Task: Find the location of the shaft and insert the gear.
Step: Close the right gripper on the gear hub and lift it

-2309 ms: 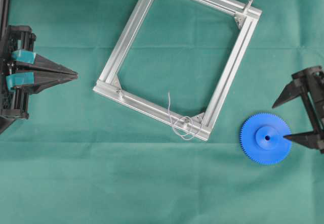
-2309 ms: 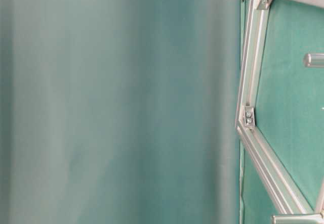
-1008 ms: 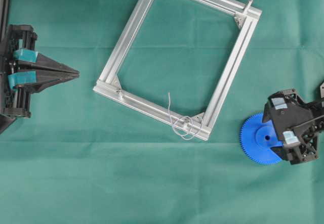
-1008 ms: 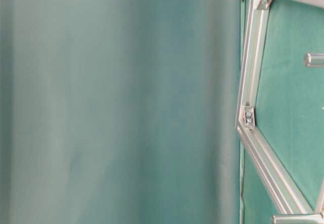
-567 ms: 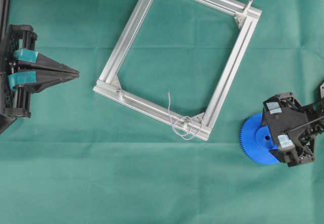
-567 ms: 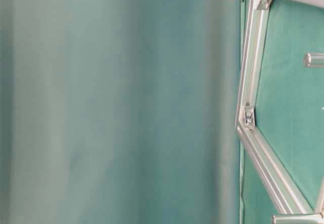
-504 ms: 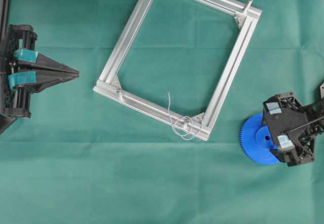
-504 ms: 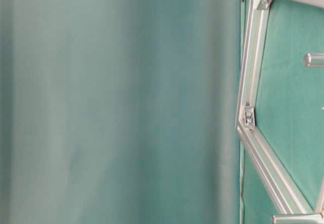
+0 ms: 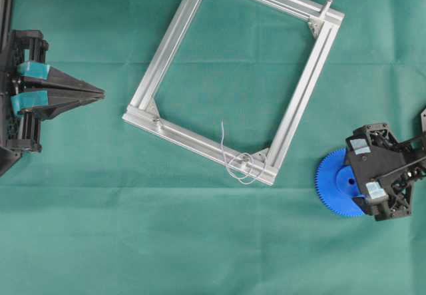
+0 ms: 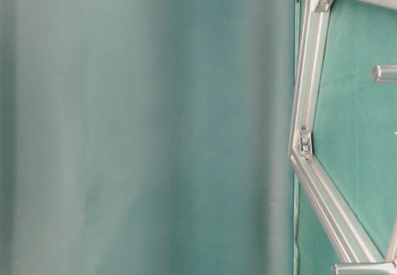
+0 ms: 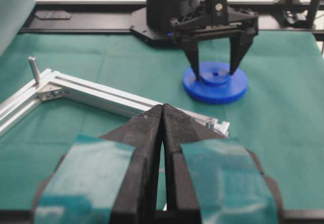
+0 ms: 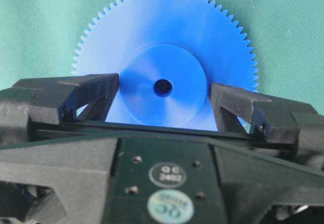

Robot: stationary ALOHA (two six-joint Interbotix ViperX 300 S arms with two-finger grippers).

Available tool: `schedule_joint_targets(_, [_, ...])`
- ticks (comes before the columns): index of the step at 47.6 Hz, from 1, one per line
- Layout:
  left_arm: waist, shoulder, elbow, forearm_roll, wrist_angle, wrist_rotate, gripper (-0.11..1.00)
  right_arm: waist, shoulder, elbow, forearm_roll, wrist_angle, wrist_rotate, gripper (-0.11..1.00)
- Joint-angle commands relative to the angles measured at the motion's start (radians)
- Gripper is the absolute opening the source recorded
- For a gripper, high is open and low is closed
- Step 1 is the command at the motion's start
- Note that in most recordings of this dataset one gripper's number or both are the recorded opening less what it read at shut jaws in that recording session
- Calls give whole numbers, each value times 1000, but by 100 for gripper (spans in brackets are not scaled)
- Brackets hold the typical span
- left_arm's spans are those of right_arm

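Bench [image 9: 133, 242] is lying under a green felt-like cloth [image 9: 80, 175], faint fold lines running across it. Bright blue flat plastic toothed gear [image 9: 336, 182] is resting flat on the cloth at right, well apart from the square silver aluminium extrusion frame [image 9: 174, 40] sitting tilted at centre top. Thin silver-grey metal shaft [image 9: 247, 160] with pale wire loops is standing at the frame's near-right corner; a bare silver peg [image 9: 327, 3] is standing at the far-right corner.

Right black gripper [image 11: 214, 68] is hanging over the gear with jaws spread wide, fingers [image 12: 91, 92] straddling the raised round hub [image 12: 163, 85], a gap showing on each side, not clamping it. Left black gripper [image 9: 100, 95] with teal tape pads is sitting at the left edge, jaws pressed together, holding nothing, pointing toward the frame.

Table-level view is mostly blurred green cloth, frame rail at right. Left wrist view is showing a black bench border [image 11: 91, 16] and the right arm's black base [image 11: 167, 6] at the back.
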State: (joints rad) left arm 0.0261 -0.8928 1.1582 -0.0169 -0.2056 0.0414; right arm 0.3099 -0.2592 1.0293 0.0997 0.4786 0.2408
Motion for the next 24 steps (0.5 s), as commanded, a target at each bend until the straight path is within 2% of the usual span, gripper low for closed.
schedule_joint_targets(1, [3, 8, -28, -2, -3, -2, 1, 5, 2, -9, 2, -17, 2, 92])
schedule_joint_targets(16, [3, 8, -29, -2, 0, -2, 1, 5, 32, -18, -2, -14, 20, 90])
schedule_joint_targets(20, [3, 8, -29, -2, 0, -2, 1, 5, 32, -18, -8, -14, 20, 84])
schedule_joint_targets(24, [3, 8, -29, -2, 0, -2, 1, 5, 32, -20, -14, -14, 20, 70])
